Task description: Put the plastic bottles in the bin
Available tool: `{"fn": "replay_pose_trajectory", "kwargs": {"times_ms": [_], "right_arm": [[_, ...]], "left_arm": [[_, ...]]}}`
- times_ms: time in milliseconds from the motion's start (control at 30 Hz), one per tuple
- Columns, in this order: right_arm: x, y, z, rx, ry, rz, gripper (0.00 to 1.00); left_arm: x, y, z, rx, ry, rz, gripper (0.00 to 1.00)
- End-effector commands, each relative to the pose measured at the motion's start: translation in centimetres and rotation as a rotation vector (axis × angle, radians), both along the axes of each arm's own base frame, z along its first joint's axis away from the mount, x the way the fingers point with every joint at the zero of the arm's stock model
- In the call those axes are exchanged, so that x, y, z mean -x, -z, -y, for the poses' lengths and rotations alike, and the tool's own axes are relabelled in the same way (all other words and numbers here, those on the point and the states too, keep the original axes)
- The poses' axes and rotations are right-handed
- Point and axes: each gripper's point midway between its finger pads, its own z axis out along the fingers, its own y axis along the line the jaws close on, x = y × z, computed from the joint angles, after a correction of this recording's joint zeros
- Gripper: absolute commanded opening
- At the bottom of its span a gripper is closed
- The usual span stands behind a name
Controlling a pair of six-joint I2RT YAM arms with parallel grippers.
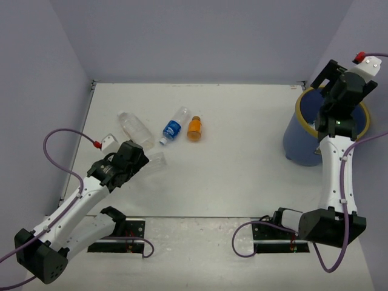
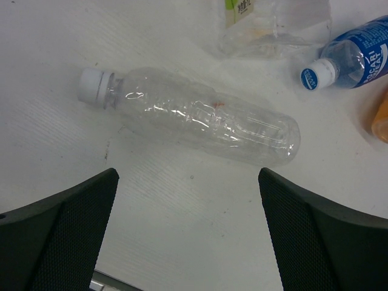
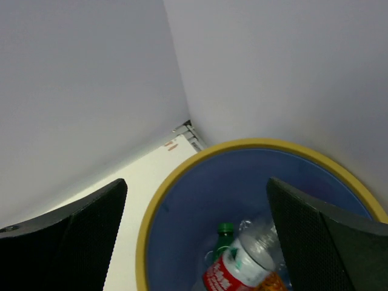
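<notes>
Left wrist view: left pincer [image 2: 188, 177] spread wide, nothing in it, poised over the white tabletop [image 2: 54, 36]. Just beyond its fingertips lies a clear plastic bottle with a white cap [image 2: 200, 118], on its side, cap to the left in this view, touching neither finger. It looks empty, so I judge it light and thin-walled, likely to dent under a hard squeeze. It is also smooth and round enough to roll or squirt free. Best hold is probably across the straight middle of the body, not the tapering neck.

Top external view, moving right: a crumpled clear plastic bottle [image 1: 134, 126], then a clear bottle with a blue label [image 1: 174, 129], then a small orange bottle [image 1: 194, 128], all lying flat and close together. Four not yet binned.

Far right: round blue plastic bin with a yellow rim [image 1: 300, 142]. Right pincer [image 3: 197, 182] hangs over its mouth, fingers wide, holding nothing. Inside, the right wrist view shows a green bottle [image 3: 225, 233] and a clear red-labelled bottle [image 3: 239, 267]. There is also a scrap of orange, too little to identify.
</notes>
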Motion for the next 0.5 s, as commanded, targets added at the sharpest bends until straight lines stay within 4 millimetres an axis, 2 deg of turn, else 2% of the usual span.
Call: {"fn": "replay_pose_trajectory", "kwargs": {"times_ms": [0, 100, 167, 233, 333, 400, 433, 467], "right_arm": [[1.4, -5.8, -4.5, 0.052, -0.24, 0.163, 0.99], [2.0, -6.8, -7.5, 0.075, -0.401, 0.199, 0.99], [2.8, -7.7, -11.2, 0.093, -0.587, 0.22, 0.99], [3.7, -8.0, -14.0, 0.112, -0.714, 0.227, 0.99], [5.5, -7.3, -19.3, 0.167, -0.928, 0.241, 0.99], [6.3, -6.9, -20.8, 0.18, -0.999, 0.252, 0.99], [7.1, -6.6, -22.6, 0.189, -1.087, 0.258, 0.99], [7.5, -6.4, -23.4, 0.192, -1.135, 0.263, 0.99]], "left_arm": [[0.3, 0.0, -1.0, 0.035, -0.113, 0.023, 1.0], [0.2, 0.2, -0.9, 0.042, -0.123, 0.017, 1.0], [0.0, 0.6, -0.4, 0.063, -0.121, 0.004, 1.0], [-0.1, 1.4, 0.3, 0.087, -0.1, -0.026, 1.0], [0.4, 3.8, 1.1, 0.123, -0.112, -0.101, 1.0], [0.8, 4.8, 1.0, 0.127, -0.147, -0.136, 1.0], [0.9, 5.4, 0.9, 0.128, -0.168, -0.157, 1.0], [1.0, 5.6, 0.8, 0.131, -0.184, -0.166, 1.0]]}}
